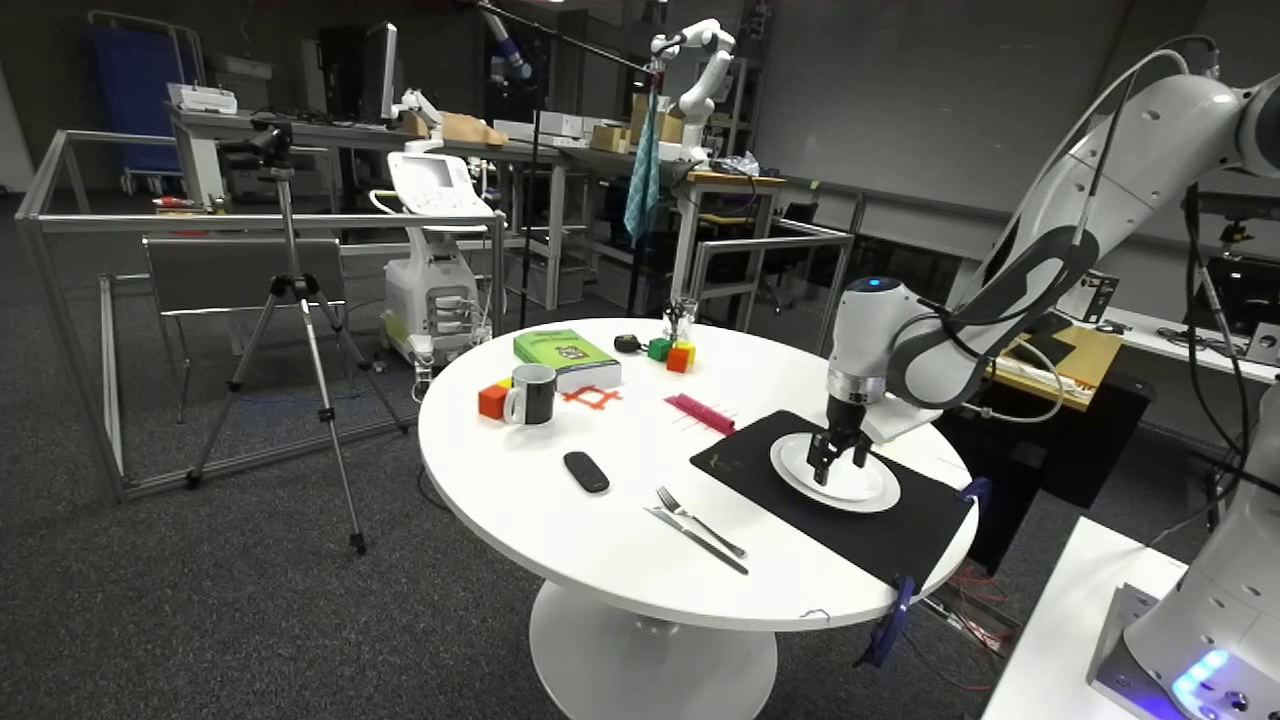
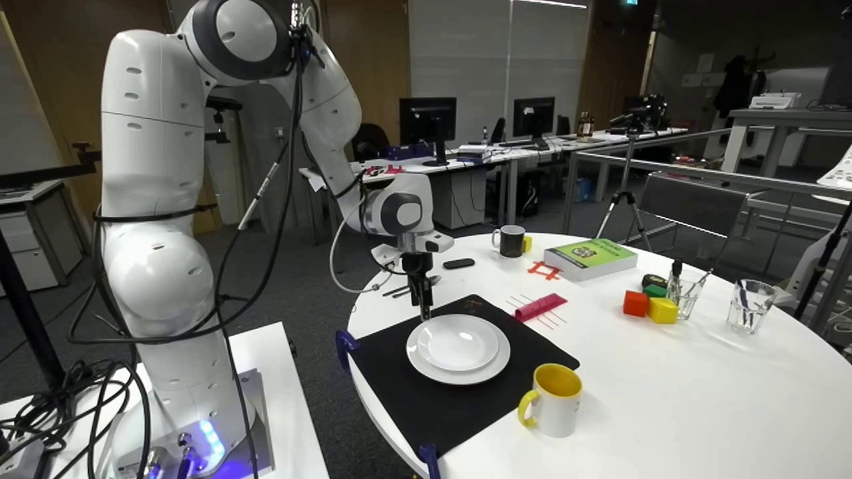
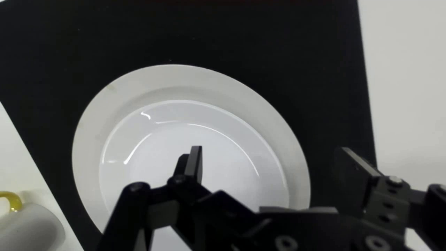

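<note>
My gripper (image 1: 841, 465) points down, open and empty, just above two stacked white plates. In the wrist view its fingers (image 3: 270, 150) are wide apart. One finger is over the smaller plate (image 3: 223, 139) and the other is beyond the edge of the larger plate (image 3: 167, 78), over the black mat (image 3: 216, 31). The smaller plate (image 2: 459, 342) lies inside the larger plate (image 2: 466, 378) on the mat (image 2: 399, 392). In an exterior view the gripper (image 2: 425, 313) is at the plates' edge; I cannot tell whether it touches them. A white mug with a yellow inside (image 2: 559, 406) stands beside the mat.
A fork (image 1: 705, 522) and a knife (image 1: 700, 542) lie beside the mat. Blue clamps (image 1: 890, 625) grip the table edge. Farther off are a dark mug (image 1: 538, 395), green book (image 1: 565, 350), black case (image 1: 586, 472), pink strip (image 2: 540, 307), coloured cubes (image 2: 636, 303) and glasses (image 2: 750, 306).
</note>
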Robot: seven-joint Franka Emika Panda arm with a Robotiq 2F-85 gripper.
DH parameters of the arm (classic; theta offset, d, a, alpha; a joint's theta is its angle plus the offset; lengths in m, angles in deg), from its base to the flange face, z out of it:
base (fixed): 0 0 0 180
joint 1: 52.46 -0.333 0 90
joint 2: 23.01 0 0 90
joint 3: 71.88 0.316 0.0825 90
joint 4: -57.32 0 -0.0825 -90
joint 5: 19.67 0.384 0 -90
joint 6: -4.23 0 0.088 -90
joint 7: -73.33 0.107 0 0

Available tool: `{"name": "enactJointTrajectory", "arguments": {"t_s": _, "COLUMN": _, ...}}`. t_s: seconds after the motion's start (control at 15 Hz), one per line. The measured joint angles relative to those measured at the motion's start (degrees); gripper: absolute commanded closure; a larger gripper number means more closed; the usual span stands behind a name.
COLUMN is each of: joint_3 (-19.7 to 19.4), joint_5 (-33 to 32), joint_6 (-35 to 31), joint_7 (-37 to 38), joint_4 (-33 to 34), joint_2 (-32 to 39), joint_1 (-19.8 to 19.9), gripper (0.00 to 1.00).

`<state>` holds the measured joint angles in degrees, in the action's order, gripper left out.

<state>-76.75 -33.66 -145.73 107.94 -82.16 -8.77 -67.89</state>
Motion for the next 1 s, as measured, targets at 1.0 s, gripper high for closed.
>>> {"name": "enactJointTrajectory", "arguments": {"t_s": 1.0, "joint_3": 0.84, "joint_5": -8.56, "joint_6": -42.82, "joint_7": -10.34, "joint_4": -19.62, "joint_2": -2.13, "joint_1": 19.99, "gripper": 0.00}}
